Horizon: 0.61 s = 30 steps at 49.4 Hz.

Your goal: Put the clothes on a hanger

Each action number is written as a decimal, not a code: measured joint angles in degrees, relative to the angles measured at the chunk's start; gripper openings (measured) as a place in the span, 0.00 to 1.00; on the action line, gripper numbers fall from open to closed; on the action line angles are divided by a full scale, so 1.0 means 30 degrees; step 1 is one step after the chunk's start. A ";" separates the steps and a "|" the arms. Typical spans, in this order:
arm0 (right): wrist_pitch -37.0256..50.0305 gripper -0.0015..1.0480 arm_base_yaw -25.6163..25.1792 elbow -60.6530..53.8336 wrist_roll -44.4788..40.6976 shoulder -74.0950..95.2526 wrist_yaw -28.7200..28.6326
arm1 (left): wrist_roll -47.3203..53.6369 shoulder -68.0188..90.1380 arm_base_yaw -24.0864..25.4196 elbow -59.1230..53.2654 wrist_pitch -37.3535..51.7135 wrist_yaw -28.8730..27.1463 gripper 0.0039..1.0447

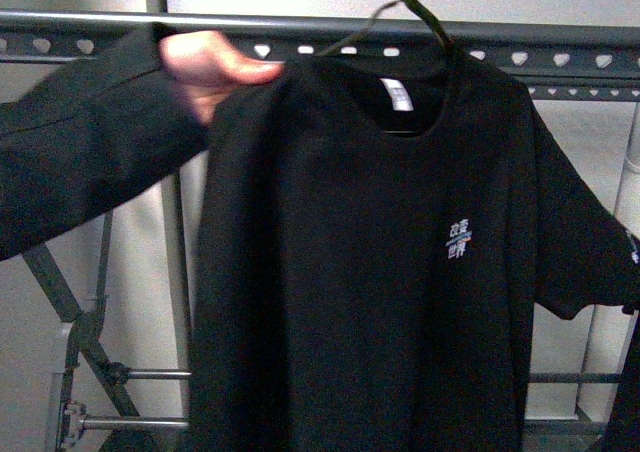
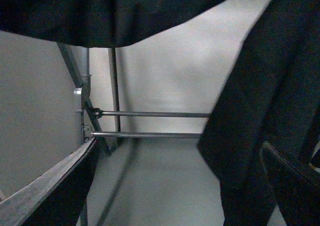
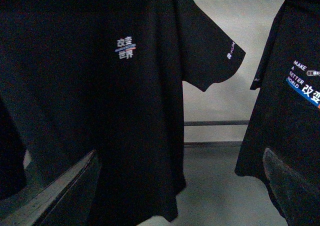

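Front view shows the black T-shirt hanging before the grey rack, a person's hand pinching its shoulder. Left gripper and right gripper jaws gape empty. Hanging looks underway; next, seat the wire hook on the rail

Your black T-shirt hangs front-on and spread flat, close in front of the grey rack, with its collar just below the round top rail. You can see the white neck label inside the collar and the small white-blue chest logo toward the right. Behind it the flat bar with heart-shaped holes runs left to right. The shirt seems to hang from a thin wire hook.
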 joint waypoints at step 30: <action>0.0000 0.93 0.0000 0.0000 0.0000 0.0000 0.0000 | 0.0000 0.0000 0.0000 0.0000 0.0000 0.0000 0.94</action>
